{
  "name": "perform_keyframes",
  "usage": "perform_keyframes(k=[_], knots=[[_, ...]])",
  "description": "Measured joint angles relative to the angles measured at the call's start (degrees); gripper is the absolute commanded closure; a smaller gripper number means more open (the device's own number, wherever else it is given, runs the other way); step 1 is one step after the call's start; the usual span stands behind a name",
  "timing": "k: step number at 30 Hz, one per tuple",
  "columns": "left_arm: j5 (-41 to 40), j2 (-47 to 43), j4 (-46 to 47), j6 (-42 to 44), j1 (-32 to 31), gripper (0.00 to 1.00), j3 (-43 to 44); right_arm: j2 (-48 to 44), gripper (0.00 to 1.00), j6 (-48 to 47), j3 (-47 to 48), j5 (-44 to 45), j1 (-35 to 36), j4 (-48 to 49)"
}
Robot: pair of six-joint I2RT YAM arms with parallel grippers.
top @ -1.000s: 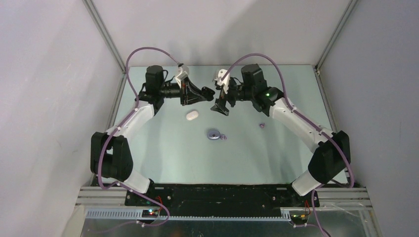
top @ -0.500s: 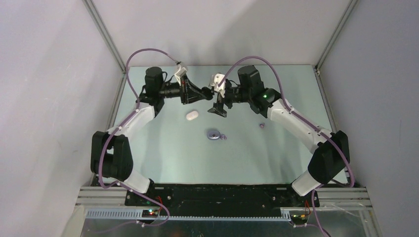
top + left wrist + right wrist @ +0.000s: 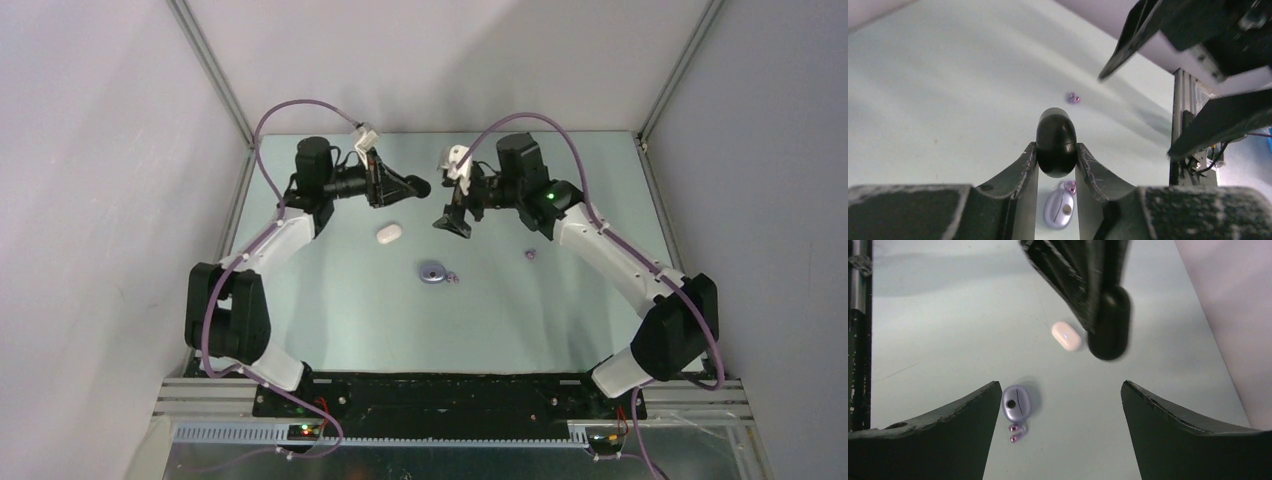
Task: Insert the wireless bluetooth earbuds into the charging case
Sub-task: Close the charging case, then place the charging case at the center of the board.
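Note:
My left gripper (image 3: 405, 186) is shut on a closed black oval case (image 3: 1056, 142) and holds it above the table at the back; the case also shows in the right wrist view (image 3: 1109, 322). My right gripper (image 3: 452, 218) is open and empty, just right of the black case. A lavender case (image 3: 432, 271) lies mid-table with a lavender earbud (image 3: 452, 278) touching its right end. Both also show in the right wrist view, the case (image 3: 1016, 403) above the earbud (image 3: 1015, 432). Another lavender earbud (image 3: 529, 255) lies apart to the right. No black earbuds are in view.
A white oval case (image 3: 388, 233) lies closed on the table below my left gripper, and shows in the right wrist view (image 3: 1066, 335). Enclosure walls and a metal frame post (image 3: 1179, 130) border the table.
My right gripper moved in towards the black case, then drew back to the right, still open. My left gripper kept hold of the black case and barely shifted.

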Motion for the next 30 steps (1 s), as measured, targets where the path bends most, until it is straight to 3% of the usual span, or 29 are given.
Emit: perform_keyframes(k=[12, 24, 26, 30], knots=[[-13.0, 9.9, -17.49, 1.99, -1.9, 0.98, 1.29, -6.62, 0.08, 6.19, -10.78, 3.96, -7.48, -2.84], [-19.67, 25.83, -19.82, -2.25, -7.91, 0.99, 12.09, -6.99, 0.09, 5.11, -15.58, 6.05, -10.4, -10.43], [-21.29, 27.04, -20.04, -3.13, -8.52, 0.91, 12.72, -6.99, 0.09, 5.07, -15.58, 6.19, -10.56, -10.43], [-25.92, 28.59, -21.97, -4.2, -8.96, 0.59, 13.84, -6.86, 0.1, 4.79, -15.58, 6.19, -10.6, -10.34]])
